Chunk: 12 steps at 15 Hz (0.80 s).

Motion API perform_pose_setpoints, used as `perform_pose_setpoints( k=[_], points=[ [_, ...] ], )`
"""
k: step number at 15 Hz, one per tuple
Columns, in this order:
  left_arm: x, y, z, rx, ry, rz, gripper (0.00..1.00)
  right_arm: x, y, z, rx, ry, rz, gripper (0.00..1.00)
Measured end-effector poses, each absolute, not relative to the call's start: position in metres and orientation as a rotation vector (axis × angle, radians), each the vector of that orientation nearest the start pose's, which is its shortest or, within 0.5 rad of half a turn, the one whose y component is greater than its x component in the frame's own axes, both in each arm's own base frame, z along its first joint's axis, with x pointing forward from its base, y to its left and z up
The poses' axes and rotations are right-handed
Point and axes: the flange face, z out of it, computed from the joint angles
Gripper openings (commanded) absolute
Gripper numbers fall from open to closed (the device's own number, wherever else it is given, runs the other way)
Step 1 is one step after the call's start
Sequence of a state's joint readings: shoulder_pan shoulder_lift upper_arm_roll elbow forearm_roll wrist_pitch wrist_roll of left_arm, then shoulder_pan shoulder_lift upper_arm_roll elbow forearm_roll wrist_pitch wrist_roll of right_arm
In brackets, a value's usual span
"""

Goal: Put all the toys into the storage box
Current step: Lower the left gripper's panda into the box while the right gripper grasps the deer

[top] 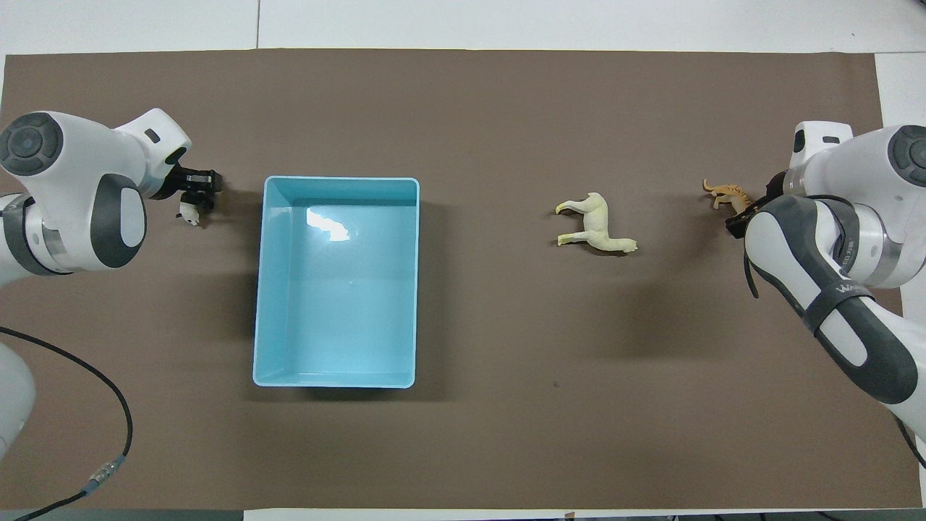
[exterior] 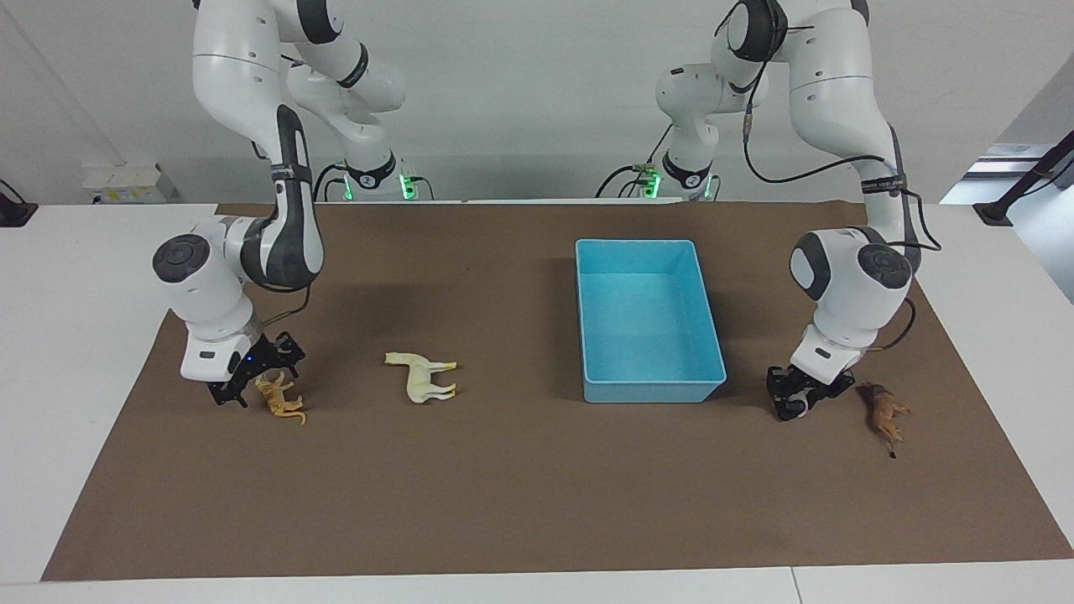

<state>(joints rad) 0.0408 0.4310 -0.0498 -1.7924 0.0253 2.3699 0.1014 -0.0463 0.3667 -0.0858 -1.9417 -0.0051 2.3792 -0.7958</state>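
We are closing the left hand (exterior: 793,408) on the panda (exterior: 801,408) at the storage box's (exterior: 650,386) three o'clock — squeezing squarely before lifting. The right hand (exterior: 252,387), spread, is straddling the tiger (exterior: 281,398) at nine o'clock.

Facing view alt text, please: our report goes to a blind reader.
Two robot arms work at a brown table: the left gripper is down on a panda figurine beside the empty blue storage box, the right gripper open over a tiger. A white horse and a lion lie untouched.
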Motion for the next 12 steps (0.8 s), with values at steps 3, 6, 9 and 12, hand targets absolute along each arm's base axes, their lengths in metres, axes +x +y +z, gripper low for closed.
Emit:
perform_pose_setpoints(
  k=[3, 6, 9, 12],
  points=[
    [0.674, -0.003, 0.388, -3.128, 0.184, -0.175, 0.00, 0.619, -0.080, 0.293, -3.019, -1.057, -0.059, 0.98],
    [0.659, -0.022, 0.468, -3.168, 0.112, -0.182, 0.00, 0.619, -0.081, 0.290, -3.018, -1.054, -0.051, 0.63],
    [0.631, -0.092, 0.520, -3.195, -0.054, -0.165, 0.00, 0.616, -0.087, 0.285, -3.031, -1.032, -0.091, 0.00],
    [0.601, -0.195, 0.529, -3.210, -0.171, -0.153, 0.00, 0.610, -0.091, 0.286, -3.034, -0.973, -0.138, 0.00]
  ],
)
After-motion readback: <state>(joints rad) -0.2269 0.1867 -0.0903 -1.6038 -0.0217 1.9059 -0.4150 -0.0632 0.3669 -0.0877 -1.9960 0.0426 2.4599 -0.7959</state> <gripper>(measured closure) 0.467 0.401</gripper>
